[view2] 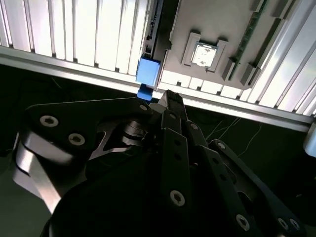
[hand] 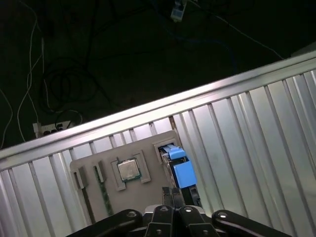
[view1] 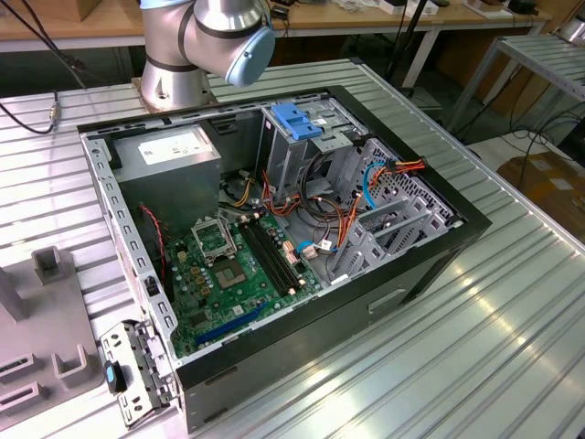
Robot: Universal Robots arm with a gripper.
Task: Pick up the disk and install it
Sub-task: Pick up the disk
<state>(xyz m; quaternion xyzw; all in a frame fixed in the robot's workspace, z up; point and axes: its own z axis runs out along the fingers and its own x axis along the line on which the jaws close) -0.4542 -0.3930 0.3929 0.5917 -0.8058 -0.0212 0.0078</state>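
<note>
The disk point(hand: 178, 170) stands on edge in a slot of a grey holder plate point(hand: 148, 148); it is dark with bright blue plastic tabs. In the second wrist view its blue tab point(view2: 147, 71) sits at the table's edge. My gripper point(hand: 173, 196) hangs high above the holder and the disk. Its black fingers lie together with nothing between them, and in the second wrist view the gripper point(view2: 168, 98) tapers to a point. The open computer case point(view1: 430, 265) lies on the ribbed table in the exterior view.
The holder also carries a processor chip point(hand: 129, 169) and a memory stick point(hand: 103, 195). Inside the case stand a grey cage with a blue handle point(view1: 297, 123), a power supply point(view1: 169, 151), the motherboard point(view1: 228, 274) and loose cables. A metal bracket point(view1: 128, 370) lies by the case.
</note>
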